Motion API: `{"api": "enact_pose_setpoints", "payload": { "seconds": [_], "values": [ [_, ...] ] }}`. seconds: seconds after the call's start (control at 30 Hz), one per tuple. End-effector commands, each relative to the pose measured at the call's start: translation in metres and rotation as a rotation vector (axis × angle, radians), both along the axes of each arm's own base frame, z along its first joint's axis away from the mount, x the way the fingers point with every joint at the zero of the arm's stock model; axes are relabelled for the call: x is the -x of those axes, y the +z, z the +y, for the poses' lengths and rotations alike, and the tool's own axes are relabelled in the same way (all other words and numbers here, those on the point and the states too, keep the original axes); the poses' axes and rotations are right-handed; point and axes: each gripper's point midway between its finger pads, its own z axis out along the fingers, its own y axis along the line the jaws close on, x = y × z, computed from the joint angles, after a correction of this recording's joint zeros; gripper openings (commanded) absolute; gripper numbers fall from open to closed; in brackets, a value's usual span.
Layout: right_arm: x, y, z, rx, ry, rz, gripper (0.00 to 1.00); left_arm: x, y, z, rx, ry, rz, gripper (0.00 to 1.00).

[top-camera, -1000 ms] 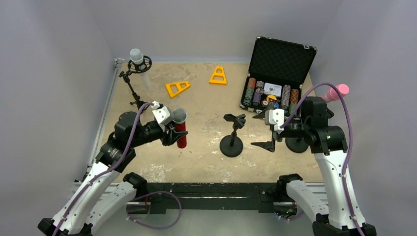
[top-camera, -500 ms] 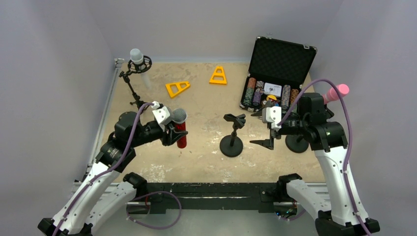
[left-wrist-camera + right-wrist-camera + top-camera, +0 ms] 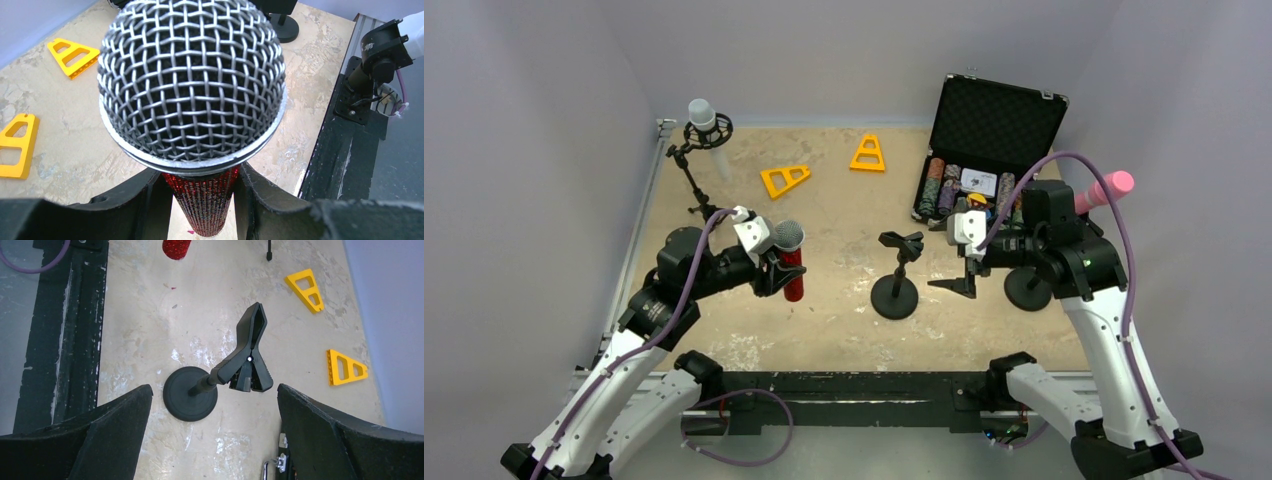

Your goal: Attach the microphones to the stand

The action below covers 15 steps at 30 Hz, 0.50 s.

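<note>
Rightmost of the two arms has swung in toward the clip stand (image 3: 895, 296), while the other arm and its load sit as they were a second ago. The right gripper (image 3: 942, 255) is spread wide and empty just right of the clip stand; from its wrist camera the spring clip (image 3: 248, 352) lies between the two fingers. The left gripper (image 3: 774, 270) is clamped on the red microphone (image 3: 791, 262), which stands upright well left of the clip stand, held just below its mesh head (image 3: 192, 80). I cannot tell whether its lower end touches the bench (image 3: 834, 330).

The pink microphone (image 3: 1107, 188) is far right of the clip stand, already on its own mount. The white microphone (image 3: 702, 113) is far back-left, seated in a ring holder.

The main risk, I judge, is the clip stand itself. It looks light, on a small round base, so a finger closing off-centre on the clip could tip or shove it. The right arm's elbow and cable also pass close to the pink microphone's base (image 3: 1027, 290), and a wide swing could topple it. A grip this high on the red microphone could let the body pivot when it is pushed into the clip.
</note>
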Motion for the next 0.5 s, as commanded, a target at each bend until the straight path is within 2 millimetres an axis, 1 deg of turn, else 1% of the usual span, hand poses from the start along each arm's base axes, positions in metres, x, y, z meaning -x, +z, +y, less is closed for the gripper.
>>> {"api": "enact_pose_setpoints", "payload": {
  "seconds": [0.0,0.47],
  "values": [
    [-0.005,0.0144,0.0007,-0.008,-0.016,-0.047,0.99,-0.0003,0.0162,-0.0043,0.038,-0.026,-0.071,0.0],
    [-0.0058,0.0134,0.0031,-0.018,-0.018,-0.041,0.99,0.0009,0.0177,-0.004,0.041,-0.028,-0.074,0.0]
  ]
}}
